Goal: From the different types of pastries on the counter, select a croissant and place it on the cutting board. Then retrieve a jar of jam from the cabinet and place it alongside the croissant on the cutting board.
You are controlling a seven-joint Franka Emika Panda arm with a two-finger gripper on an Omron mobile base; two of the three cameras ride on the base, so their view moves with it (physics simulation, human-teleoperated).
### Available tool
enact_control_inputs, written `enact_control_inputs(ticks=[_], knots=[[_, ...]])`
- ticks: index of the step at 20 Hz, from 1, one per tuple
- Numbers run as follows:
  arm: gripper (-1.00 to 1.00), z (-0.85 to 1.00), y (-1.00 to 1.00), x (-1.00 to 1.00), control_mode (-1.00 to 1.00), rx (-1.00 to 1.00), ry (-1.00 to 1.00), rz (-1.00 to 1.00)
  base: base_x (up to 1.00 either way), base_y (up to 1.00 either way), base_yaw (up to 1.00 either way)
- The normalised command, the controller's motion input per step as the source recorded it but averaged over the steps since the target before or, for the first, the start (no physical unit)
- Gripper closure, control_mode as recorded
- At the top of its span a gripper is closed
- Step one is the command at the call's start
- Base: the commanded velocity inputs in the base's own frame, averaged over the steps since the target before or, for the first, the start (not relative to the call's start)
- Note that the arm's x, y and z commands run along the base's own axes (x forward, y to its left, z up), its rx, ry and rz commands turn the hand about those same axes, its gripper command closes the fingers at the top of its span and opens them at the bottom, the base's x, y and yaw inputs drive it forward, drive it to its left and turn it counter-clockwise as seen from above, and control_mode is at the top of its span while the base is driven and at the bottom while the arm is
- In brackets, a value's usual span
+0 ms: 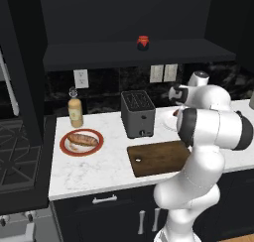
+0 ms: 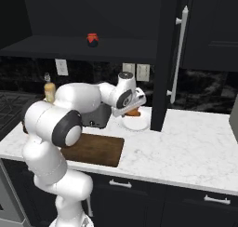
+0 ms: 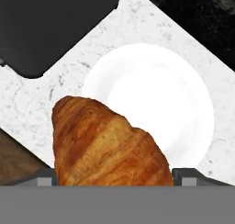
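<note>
The jaws of the two-finger gripper (image 3: 114,181) are clenched on the golden orange-brown crescent croissant (image 3: 105,142), which is held above the round white plate (image 3: 183,103) on the white marble-patterned counter (image 2: 186,142). In the left base view, a red-rimmed plate carrying a long brown roll (image 1: 82,140) is seen leftmost, then the dark grey toaster (image 1: 137,114), then the dark brown wooden cutting board (image 1: 156,159). The small red jar of jam (image 1: 143,42) is seen on the dark cabinet ledge (image 1: 99,55).
</note>
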Motion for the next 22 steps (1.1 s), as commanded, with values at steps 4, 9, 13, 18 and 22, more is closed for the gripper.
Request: enact_control_inputs(ticks=[4, 9, 13, 18, 22], knots=[[1.0, -0.14, 0.18, -0.2, -1.0, 0.01, -0.14, 0.16, 0.0, 0.0, 0.0], [1.0, -0.09, 0.15, -0.62, -1.0, 0.0, -0.08, 0.06, 0.0, 0.0, 0.0], [1.0, 0.0, 0.21, -0.24, -1.0, 0.0, 0.12, 0.07, 0.0, 0.0, 0.0], [1.0, 0.0, 0.43, 0.0, -1.0, -0.01, 0.23, 0.13, 0.0, 0.0, 0.0], [1.0, -0.01, 0.16, -0.26, -1.0, 0.0, 0.18, 0.12, 0.0, 0.0, 0.0]])
